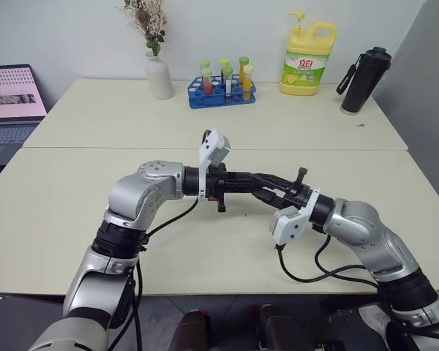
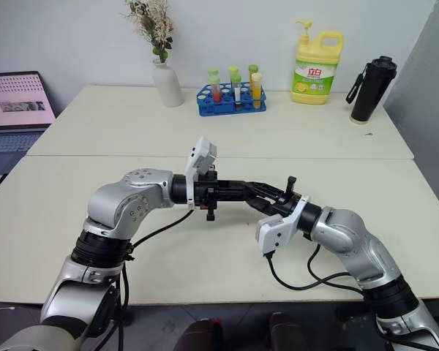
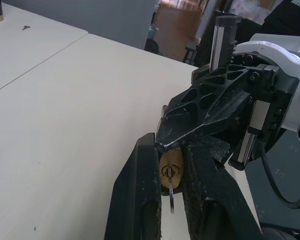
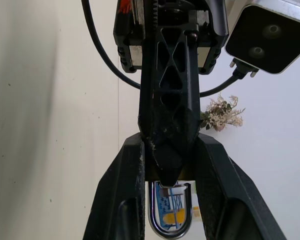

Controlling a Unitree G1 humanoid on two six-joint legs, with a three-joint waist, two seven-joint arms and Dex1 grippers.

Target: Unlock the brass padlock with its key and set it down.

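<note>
- Left gripper (image 3: 170,157), centre of frame above the near table (image 1: 73,212): reaches right and straddles the keyhole end of the brass padlock (image 3: 171,162). Cannot tell whether clamped yet.
- Padlock held in mid-air between both grippers, off the table. Key (image 3: 170,180) seated in the keyhole, ring hanging below.
- Right gripper (image 4: 169,165), just right of centre: reaches up-left, clenched on the padlock body, with the shackle (image 4: 170,225) poking back between its fingers. Shackle looks closed.
- Step, by judgement: key inserted, turn done; taking hold of the padlock body.
- Next: needs a firm left grip on the padlock body, then the right gripper to let go and take the shackle. Then popping the shackle and lowering to the table.
- Risk: small padlock, easy slip.
- Containers, far table, left to right:
- White vase (image 1: 159,77), upper left: dried flowers (image 1: 150,18).
- Blue tube rack (image 1: 222,95), top centre: capped tubes of red, orange and pale liquid.
- Yellow pump bottle (image 1: 307,62), upper right: contents not visible.
- Black flask (image 1: 366,80), far upper right: lid on, contents hidden.
</note>
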